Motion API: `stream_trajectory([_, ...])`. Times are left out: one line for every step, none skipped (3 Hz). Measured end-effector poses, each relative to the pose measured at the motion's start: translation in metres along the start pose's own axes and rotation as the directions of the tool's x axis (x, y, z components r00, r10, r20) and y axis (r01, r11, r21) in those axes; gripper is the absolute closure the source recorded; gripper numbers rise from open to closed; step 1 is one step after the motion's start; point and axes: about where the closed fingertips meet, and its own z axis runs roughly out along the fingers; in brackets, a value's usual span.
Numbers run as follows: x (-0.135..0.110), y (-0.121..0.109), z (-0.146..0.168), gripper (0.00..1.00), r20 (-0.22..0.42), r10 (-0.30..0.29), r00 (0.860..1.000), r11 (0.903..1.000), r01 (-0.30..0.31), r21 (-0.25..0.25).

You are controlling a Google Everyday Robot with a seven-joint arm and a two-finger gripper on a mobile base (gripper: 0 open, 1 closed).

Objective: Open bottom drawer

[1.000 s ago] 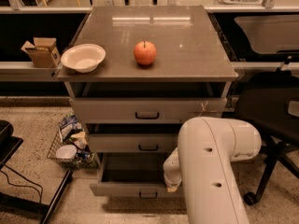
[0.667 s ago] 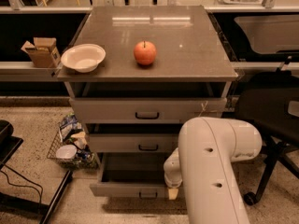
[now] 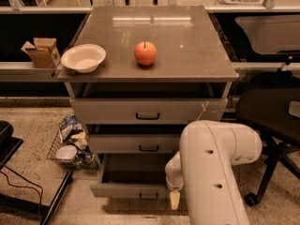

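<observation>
The bottom drawer [image 3: 129,190] is the lowest of three grey drawers in the cabinet. It stands pulled out, its dark inside showing, with a small black bar handle [image 3: 148,196] on its flat front. My gripper [image 3: 174,199] hangs at the end of the white arm [image 3: 211,172], just right of the drawer's handle, one pale fingertip pointing down. The arm hides the rest of the gripper.
A red apple [image 3: 145,53] and a white bowl [image 3: 83,57] sit on the cabinet top [image 3: 187,46]. The middle drawer [image 3: 136,143] and top drawer [image 3: 147,110] are above. A wire basket of clutter [image 3: 70,146] stands left, an office chair [image 3: 272,111] right, a cardboard box [image 3: 42,51] back left.
The pale fingertip now shows lower, below the drawer front's right half. The drawer stays pulled out as before.
</observation>
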Motion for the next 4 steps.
stream_trajectory([0.004, 0.037, 0.014, 0.18, -0.006, 0.045, 0.999, 0.9972, -0.046, -0.059])
stream_trajectory([-0.017, 0.071, 0.007, 0.41, -0.016, 0.019, 1.000, 0.9960, -0.020, -0.087])
stream_trajectory([-0.024, 0.082, 0.003, 0.65, -0.024, -0.003, 1.000, 0.9949, 0.001, -0.101])
stream_trajectory([-0.025, 0.081, 0.001, 0.88, -0.024, -0.003, 1.000, 0.9949, 0.001, -0.101])
